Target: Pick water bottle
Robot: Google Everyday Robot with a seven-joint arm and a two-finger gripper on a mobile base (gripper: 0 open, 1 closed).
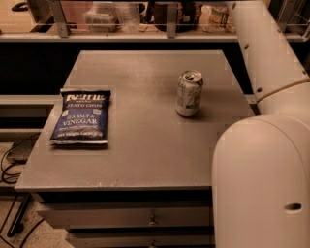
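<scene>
The water bottle does not show on the grey table [145, 145]. A pale clear shape [129, 14] at the top edge, in front of the back shelf, may be its lower part; I cannot tell. My gripper is out of view above the top edge. Only my white arm [264, 53] shows, rising along the right side and leaving the frame at the top. Its bulky lower link [261, 189] fills the bottom right corner.
A silver soda can [189, 93] stands upright right of the table's middle. A blue bag of salt and vinegar chips [81, 116] lies flat at the left. A shelf with a rail [164, 35] and cluttered items runs behind the table. Cables [12, 164] lie on the floor at left.
</scene>
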